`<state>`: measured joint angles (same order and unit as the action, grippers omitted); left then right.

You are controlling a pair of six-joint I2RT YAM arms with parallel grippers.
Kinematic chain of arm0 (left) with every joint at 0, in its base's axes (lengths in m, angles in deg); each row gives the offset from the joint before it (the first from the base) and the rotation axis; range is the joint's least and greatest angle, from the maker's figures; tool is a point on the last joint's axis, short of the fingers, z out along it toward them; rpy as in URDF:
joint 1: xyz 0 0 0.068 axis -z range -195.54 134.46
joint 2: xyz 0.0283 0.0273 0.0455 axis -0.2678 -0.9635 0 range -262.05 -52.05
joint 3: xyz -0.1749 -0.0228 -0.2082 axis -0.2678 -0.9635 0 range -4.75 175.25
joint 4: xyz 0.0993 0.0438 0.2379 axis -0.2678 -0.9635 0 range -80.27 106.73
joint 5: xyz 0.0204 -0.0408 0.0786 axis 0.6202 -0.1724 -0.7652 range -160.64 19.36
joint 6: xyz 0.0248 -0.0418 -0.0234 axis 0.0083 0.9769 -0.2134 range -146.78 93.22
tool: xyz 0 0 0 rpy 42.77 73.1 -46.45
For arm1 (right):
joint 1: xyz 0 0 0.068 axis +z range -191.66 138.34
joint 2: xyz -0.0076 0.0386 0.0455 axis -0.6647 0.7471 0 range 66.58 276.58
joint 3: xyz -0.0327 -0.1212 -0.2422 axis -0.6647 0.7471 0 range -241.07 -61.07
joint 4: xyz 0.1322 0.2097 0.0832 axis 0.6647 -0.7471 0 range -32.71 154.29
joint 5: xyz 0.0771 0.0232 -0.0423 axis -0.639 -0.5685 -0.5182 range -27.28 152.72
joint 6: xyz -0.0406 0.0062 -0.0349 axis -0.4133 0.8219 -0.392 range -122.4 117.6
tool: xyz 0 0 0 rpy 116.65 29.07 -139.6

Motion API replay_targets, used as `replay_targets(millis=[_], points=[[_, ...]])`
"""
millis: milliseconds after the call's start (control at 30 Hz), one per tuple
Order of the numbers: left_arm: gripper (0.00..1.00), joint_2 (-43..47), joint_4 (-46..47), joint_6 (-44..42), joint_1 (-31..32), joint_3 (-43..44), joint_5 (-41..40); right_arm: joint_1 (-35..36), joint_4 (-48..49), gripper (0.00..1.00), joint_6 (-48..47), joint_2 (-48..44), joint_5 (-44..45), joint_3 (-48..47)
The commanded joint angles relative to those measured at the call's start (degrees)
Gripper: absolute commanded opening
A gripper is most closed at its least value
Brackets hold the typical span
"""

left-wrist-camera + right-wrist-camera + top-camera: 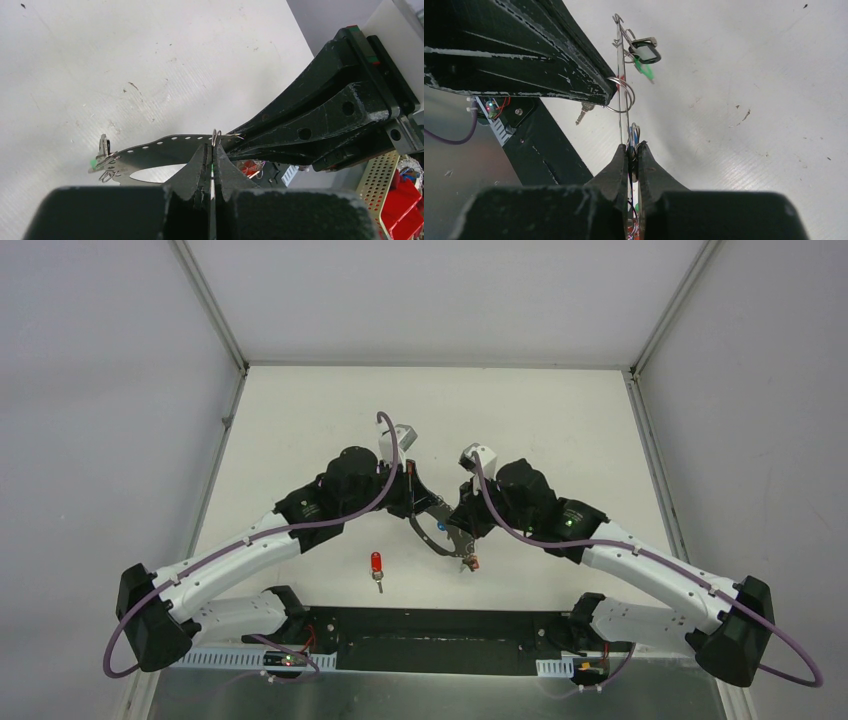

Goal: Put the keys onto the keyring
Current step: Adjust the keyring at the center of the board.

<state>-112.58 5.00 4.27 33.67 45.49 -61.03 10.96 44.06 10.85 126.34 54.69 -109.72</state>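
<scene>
The keyring (432,540) hangs between my two grippers above the table's middle. In the left wrist view it is a flat dark perforated strip (160,144); in the right wrist view it stands edge-on as a thin line (623,55). My right gripper (633,146) is shut on it. My left gripper (213,146) is shut on a key, with a sliver of green between the jaws and its small wire ring (216,136) poking out against the keyring. A green-headed key (644,67) hangs at the strip's far end. A red-headed key (377,563) lies loose on the table.
Another red-headed key (470,562) dangles below the right gripper (456,530). The black base plate (440,635) runs along the near edge. Grey walls enclose the white table (540,420) on three sides.
</scene>
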Motion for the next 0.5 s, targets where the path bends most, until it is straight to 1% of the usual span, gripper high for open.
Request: replay_targets(millis=[0,167,233,467], points=[[0.00,1.73,-0.20,-4.04,0.36,2.97,0.07,0.03,2.30,0.00,0.53,-0.22,-0.57,-3.51],[0.00,1.31,0.53,-3.81,0.35,3.68,0.66,0.03,2.43,0.00,-0.39,0.17,-2.31,-3.47],[0.00,1.28,2.17,-3.95,0.31,3.39,1.04,0.07,2.55,0.00,-0.70,0.26,-3.07,-3.39],[0.00,3.20,13.76,-4.71,0.34,-2.32,1.18,0.03,4.47,0.00,-2.91,-0.95,-5.35,-1.75]])
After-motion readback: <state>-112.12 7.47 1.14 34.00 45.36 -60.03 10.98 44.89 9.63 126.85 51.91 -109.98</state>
